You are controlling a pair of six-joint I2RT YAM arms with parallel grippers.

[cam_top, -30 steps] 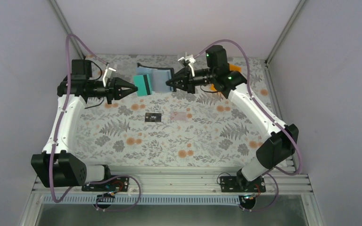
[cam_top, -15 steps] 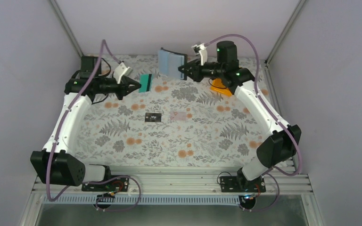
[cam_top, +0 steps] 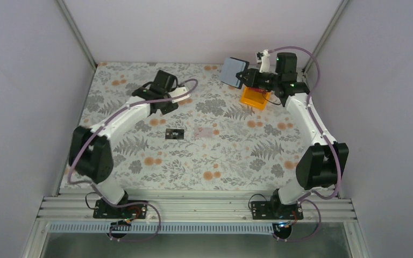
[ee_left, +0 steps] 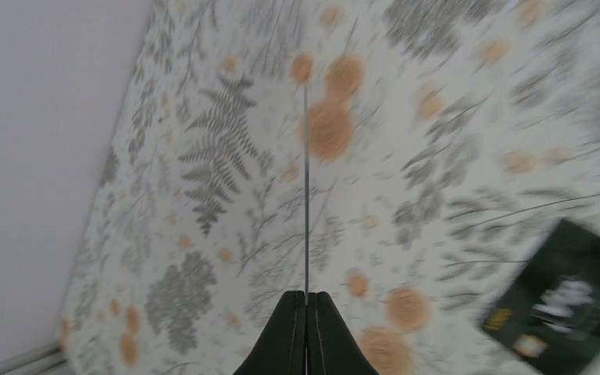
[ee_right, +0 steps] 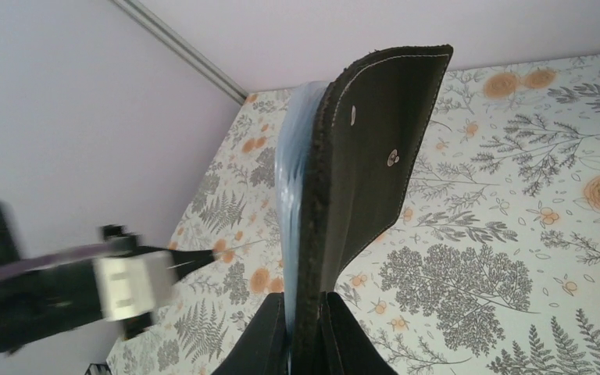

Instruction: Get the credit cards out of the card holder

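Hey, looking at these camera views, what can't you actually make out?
- Left wrist: the thin card in the left gripper shows edge-on only; its colour and face are hidden.
- Right wrist: the card holder, clamped in the right gripper, turns its sleeves edge-on; any cards left inside cannot be seen.
- Left wrist: the black card is blurred and cut by the frame edge; print unreadable.
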